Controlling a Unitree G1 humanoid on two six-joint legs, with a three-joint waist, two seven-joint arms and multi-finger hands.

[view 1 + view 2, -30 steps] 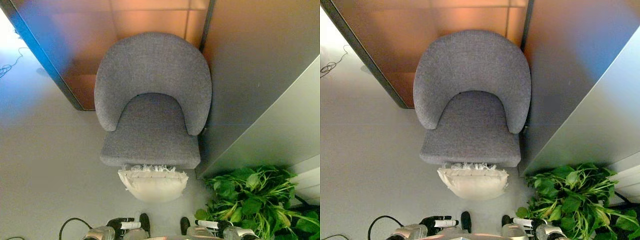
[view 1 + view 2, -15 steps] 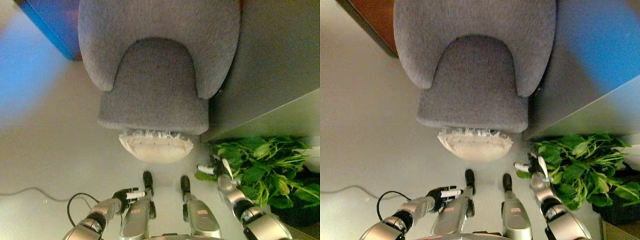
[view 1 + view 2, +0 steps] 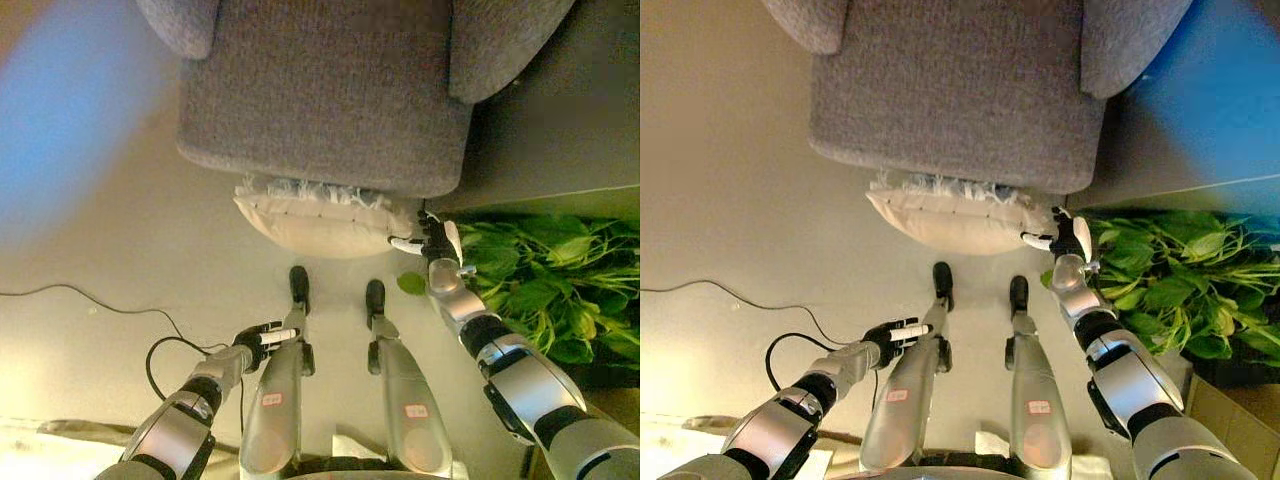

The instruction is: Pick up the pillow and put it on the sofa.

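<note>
We look straight down at a grey upholstered sofa chair [image 3: 325,95] at the far side of the scene. The cream pillow [image 3: 320,217], with a white fringe along its far edge, lies on the pale floor [image 3: 110,260], tucked against the near front edge of the seat.

Our right hand [image 3: 432,243] reaches up beside the right end of the pillow, its white-tipped fingers spread and relaxed, one tip pointing left at the pillow's corner; we cannot tell whether it touches the cloth. Nothing is grasped.

Our left hand [image 3: 262,340] hangs low on the near left, well apart from the pillow, its fingers loosely extended toward the right and holding nothing.

To the right of the chair, a leafy green plant [image 3: 545,285] spreads across the floor just beside our right arm, with one small leaf lying near the hand. A dark wall panel [image 3: 560,120] rises behind the plant, on the far right.
</note>
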